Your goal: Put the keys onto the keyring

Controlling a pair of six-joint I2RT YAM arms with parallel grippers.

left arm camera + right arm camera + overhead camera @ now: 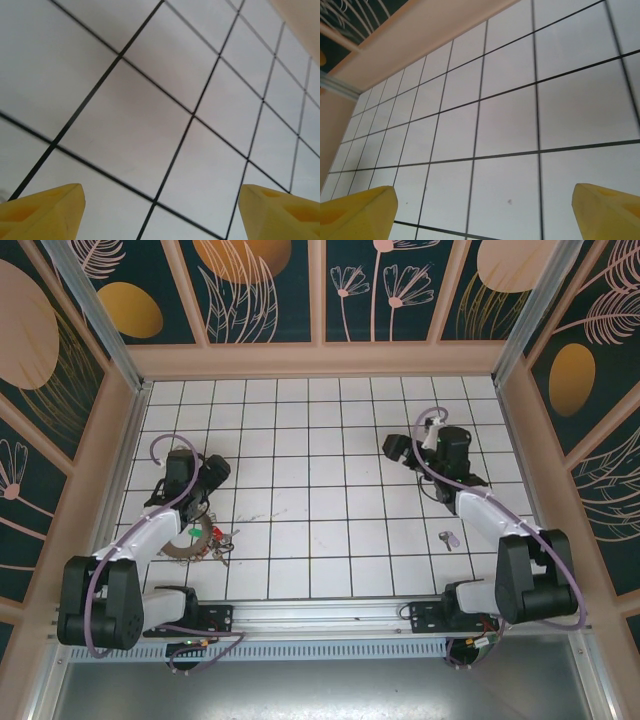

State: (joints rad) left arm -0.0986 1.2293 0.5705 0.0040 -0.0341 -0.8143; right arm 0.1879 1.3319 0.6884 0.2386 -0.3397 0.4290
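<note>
The keyring [184, 551] lies on the tiled floor at the near left, partly under my left arm. A small bunch of keys [221, 540] with green and red heads rests against its right side. One more key [447, 538] with a pale purple head lies alone at the near right, beside my right arm. My left gripper [211, 472] [160, 212] hovers beyond the ring, open, its yellow fingertips [45, 210] wide apart over bare tiles. My right gripper [396, 448] [482, 212] is at the right middle, far from the lone key, open with nothing between its fingertips [607, 210].
White tiles with dark grout lines cover the table [320, 490]. Peach-coloured walls [320, 360] with patterned panels close in the back and both sides. A metal rail [320, 615] with the arm bases runs along the near edge.
</note>
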